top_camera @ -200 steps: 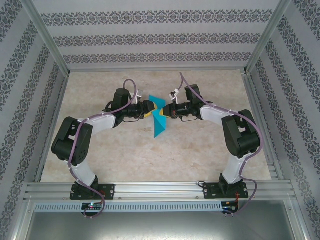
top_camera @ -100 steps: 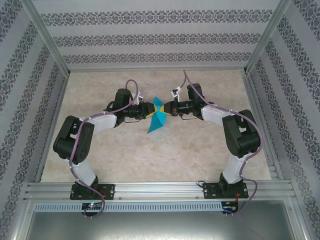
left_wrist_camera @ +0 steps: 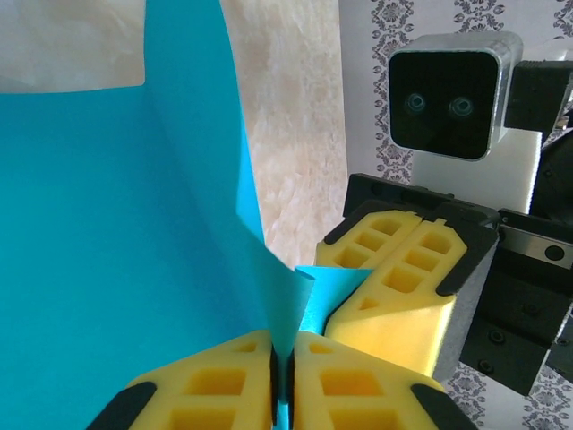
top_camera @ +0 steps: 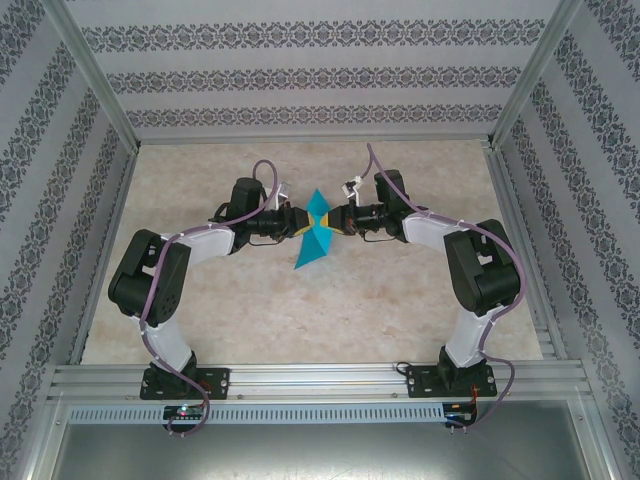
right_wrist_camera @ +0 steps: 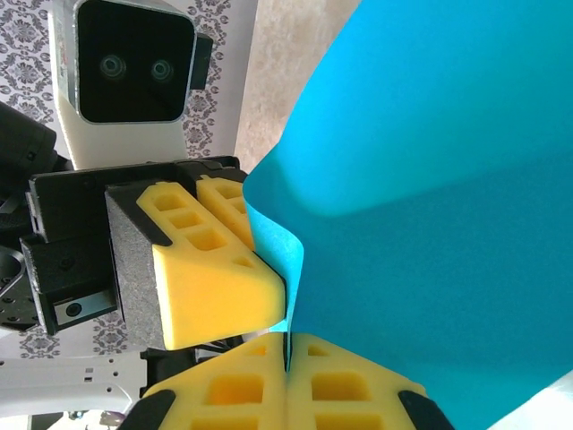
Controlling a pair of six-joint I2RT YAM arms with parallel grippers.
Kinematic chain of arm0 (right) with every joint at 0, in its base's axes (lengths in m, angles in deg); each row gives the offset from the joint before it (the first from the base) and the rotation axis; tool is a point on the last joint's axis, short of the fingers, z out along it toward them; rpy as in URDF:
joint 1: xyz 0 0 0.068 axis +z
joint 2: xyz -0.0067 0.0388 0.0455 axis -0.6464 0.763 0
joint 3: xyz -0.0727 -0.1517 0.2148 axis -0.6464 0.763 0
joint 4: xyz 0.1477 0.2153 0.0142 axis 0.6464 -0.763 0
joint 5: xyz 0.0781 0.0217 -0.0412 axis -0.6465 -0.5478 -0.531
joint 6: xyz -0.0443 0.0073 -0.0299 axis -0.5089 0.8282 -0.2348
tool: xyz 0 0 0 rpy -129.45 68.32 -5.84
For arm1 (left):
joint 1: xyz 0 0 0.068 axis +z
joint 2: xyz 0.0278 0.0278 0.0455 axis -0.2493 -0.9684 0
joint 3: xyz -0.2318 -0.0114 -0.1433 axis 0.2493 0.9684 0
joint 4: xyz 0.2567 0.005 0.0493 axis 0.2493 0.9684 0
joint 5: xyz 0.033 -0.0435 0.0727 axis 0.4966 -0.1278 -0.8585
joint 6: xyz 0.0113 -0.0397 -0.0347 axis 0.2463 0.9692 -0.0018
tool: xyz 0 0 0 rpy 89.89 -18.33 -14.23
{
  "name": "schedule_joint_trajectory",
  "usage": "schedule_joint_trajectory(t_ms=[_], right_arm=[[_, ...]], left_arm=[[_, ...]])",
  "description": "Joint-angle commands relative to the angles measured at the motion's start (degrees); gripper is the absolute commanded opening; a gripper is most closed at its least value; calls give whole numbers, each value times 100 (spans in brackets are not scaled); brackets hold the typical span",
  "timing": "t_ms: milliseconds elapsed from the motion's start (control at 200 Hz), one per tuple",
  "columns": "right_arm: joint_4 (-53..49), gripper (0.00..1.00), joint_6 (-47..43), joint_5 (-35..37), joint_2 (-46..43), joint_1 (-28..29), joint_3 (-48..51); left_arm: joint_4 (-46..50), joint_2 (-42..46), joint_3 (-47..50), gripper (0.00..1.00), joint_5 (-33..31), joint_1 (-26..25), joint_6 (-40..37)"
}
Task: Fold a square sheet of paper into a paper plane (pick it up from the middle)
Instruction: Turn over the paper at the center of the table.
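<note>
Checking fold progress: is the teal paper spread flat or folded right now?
Folded: the square sheet of paper shows a sharp crease and angled flaps, pinched by the left gripper and right gripper.

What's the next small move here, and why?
Probably open the right gripper slightly and back off. It and the left gripper clamp the blue paper at nearly one spot, almost touching each other; one likely has to let go before any further fold.
</note>
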Motion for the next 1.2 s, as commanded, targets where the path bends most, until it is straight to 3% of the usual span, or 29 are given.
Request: schedule_joint_trajectory(t_ms=[0, 190, 390, 570, 779, 969, 1124, 1194], right_arm=[[139, 7, 21, -116, -73, -78, 118], [37, 32, -43, 29, -333, -217, 313], [-144, 48, -57, 406, -819, -323, 859], [1073, 61, 1125, 535, -1044, -181, 1529], [1454, 64, 1718, 911, -1076, 74, 1731], [2953, 64, 2805, 874, -739, 236, 1955], [4406, 56, 3754, 838, -299, 251, 2096], [4532, 51, 3839, 853, -223, 262, 2120]], left_arm=[[-3, -11, -158, 12, 25, -50, -50], [-102, -9, -160, 9, -79, -50, 65], [-298, -29, -166, 9, -121, -50, 228], [-475, -28, -154, 10, -136, -75, 368], [-693, -44, -134, 10, -161, -118, 537], [-807, -42, -87, 10, -189, -155, 633], [-944, -33, 21, 11, -207, -173, 697], [-931, -29, 62, 11, -206, -176, 682]])
